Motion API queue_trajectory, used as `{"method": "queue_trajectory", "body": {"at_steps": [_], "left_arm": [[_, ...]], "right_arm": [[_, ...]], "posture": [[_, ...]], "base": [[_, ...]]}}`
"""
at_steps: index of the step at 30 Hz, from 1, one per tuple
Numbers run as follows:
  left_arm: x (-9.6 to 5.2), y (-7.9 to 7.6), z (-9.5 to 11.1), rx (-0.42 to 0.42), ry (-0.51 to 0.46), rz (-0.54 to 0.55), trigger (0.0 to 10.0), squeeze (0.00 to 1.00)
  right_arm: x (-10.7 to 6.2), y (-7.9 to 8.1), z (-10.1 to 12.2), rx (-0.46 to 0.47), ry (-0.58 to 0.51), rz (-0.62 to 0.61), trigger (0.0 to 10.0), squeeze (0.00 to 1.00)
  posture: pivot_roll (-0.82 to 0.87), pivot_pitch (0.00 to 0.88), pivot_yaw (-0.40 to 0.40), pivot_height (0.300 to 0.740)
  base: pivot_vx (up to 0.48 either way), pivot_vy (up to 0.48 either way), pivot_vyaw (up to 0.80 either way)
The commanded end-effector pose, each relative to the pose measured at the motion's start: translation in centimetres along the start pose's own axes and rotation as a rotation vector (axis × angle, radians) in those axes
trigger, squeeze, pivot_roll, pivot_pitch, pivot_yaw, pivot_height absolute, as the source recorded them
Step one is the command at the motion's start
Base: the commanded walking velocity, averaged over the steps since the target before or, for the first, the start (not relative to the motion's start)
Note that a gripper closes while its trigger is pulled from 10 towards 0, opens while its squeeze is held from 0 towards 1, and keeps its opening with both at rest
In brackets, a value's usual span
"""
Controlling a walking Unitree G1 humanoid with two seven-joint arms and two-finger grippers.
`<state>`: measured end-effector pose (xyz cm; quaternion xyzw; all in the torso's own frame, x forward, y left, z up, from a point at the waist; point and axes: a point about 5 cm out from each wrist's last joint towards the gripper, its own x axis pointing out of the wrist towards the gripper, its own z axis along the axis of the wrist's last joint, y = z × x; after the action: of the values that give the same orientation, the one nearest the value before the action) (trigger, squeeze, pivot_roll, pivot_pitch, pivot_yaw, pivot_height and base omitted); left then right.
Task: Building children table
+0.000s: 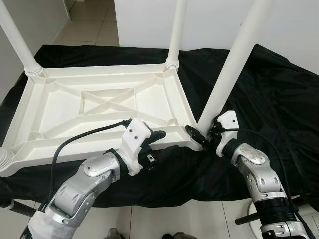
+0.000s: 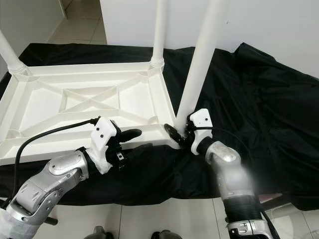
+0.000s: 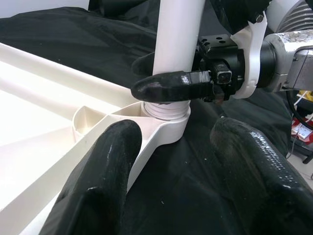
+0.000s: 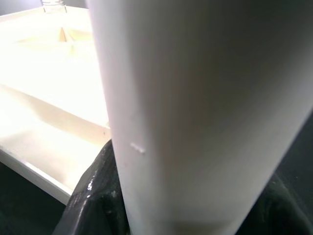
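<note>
**Inverted children's table with a leg held at its near corner socket**

The white plastic tabletop (image 1: 99,107) was laid upside down on a surface draped in black cloth (image 1: 279,89), its ribbed underside and crossed central bracing exposed. White round legs were seen standing in the corner sockets: one at the far left corner (image 1: 17,37), one at the far right corner (image 1: 175,30), and only the foot of one at the near left corner (image 1: 4,160), at the frame edge. A fourth leg (image 1: 234,59) was positioned at the near right corner socket (image 3: 166,115), leaning slightly to the right of upright.

The right gripper (image 1: 203,135) was closed on the base of this fourth leg, just above the socket; one black finger (image 3: 171,85) was wrapped across the front of the leg, and the leg filled the right wrist view. The right forearm was extended from the lower right, wrist level with the tabletop's rim.

The left gripper (image 1: 160,142) was held at the tabletop's near edge, left of that corner, its jaws spread apart and empty, one finger over the rim and the other over the cloth. The left forearm was angled up from the lower left.
</note>
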<state>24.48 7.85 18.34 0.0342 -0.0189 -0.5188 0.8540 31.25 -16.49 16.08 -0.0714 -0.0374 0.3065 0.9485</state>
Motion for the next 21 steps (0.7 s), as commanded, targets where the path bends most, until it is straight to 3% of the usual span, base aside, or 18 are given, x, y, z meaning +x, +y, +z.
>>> {"method": "queue_trajectory", "body": {"at_steps": [1, 2, 3, 9, 12, 14, 16, 18, 20, 21], "left_arm": [[-0.1, -0.1, 0.0, 0.005, 0.0, -0.041, 10.0, 0.0], [-0.1, -0.1, 0.0, 0.004, 0.0, -0.041, 10.0, 0.0], [-0.1, -0.2, 0.0, 0.003, 0.0, -0.041, 10.0, 0.0], [-0.1, -0.1, -0.1, 0.002, 0.006, -0.047, 10.0, 0.0], [-0.1, -0.1, -0.1, 0.002, 0.006, -0.047, 10.0, 0.0], [-0.2, -0.1, -0.1, 0.008, 0.012, -0.054, 10.0, 0.0], [-0.2, -0.1, -0.1, 0.008, 0.012, -0.054, 10.0, 0.0], [-0.2, -0.1, -0.2, 0.011, 0.018, -0.06, 10.0, 0.0], [-0.2, -0.1, -0.2, 0.011, 0.018, -0.06, 10.0, 0.0], [-0.2, -0.2, -0.2, 0.01, 0.018, -0.062, 10.0, 0.0]], "right_arm": [[-0.4, -0.1, -1.1, 0.012, 0.046, 0.002, 0.0, 0.0], [-0.6, -0.3, -1.1, 0.027, 0.04, -0.019, 4.0, 0.0], [-0.7, -0.5, -1.1, 0.038, 0.035, -0.034, 10.0, 0.0], [-0.9, -0.5, -0.9, 0.088, 0.008, -0.158, 10.0, 0.0], [-0.9, -0.5, -0.9, 0.088, 0.008, -0.158, 10.0, 0.0], [-0.7, 0.1, -1.0, 0.079, 0.028, -0.283, 10.0, 0.0], [-0.7, 0.1, -1.0, 0.079, 0.028, -0.283, 10.0, 0.0], [-0.5, 1.0, -1.1, 0.111, 0.031, -0.431, 10.0, 0.0], [-0.5, 1.0, -1.1, 0.111, 0.031, -0.431, 10.0, 0.0], [-0.4, 1.6, -1.2, 0.128, 0.043, -0.509, 10.0, 0.0]], "posture": [[-0.02, 0.107, -0.047, 0.74], [-0.02, 0.106, -0.047, 0.74], [-0.02, 0.106, -0.047, 0.74], [-0.02, 0.101, -0.041, 0.74], [-0.02, 0.101, -0.041, 0.74], [-0.02, 0.097, -0.036, 0.74], [-0.02, 0.097, -0.036, 0.74], [-0.02, 0.091, -0.035, 0.74], [-0.02, 0.091, -0.035, 0.74], [-0.02, 0.09, -0.035, 0.74]], "base": [[0.0, 0.0, 0.0], [0.0, 0.0, 0.0], [0.0, 0.0, 0.0], [0.0, 0.0, 0.0], [0.0, 0.0, 0.0], [0.0, 0.0, 0.0], [0.0, 0.0, 0.0], [0.0, 0.0, 0.0], [0.0, 0.0, 0.0], [0.0, 0.0, 0.0]]}}
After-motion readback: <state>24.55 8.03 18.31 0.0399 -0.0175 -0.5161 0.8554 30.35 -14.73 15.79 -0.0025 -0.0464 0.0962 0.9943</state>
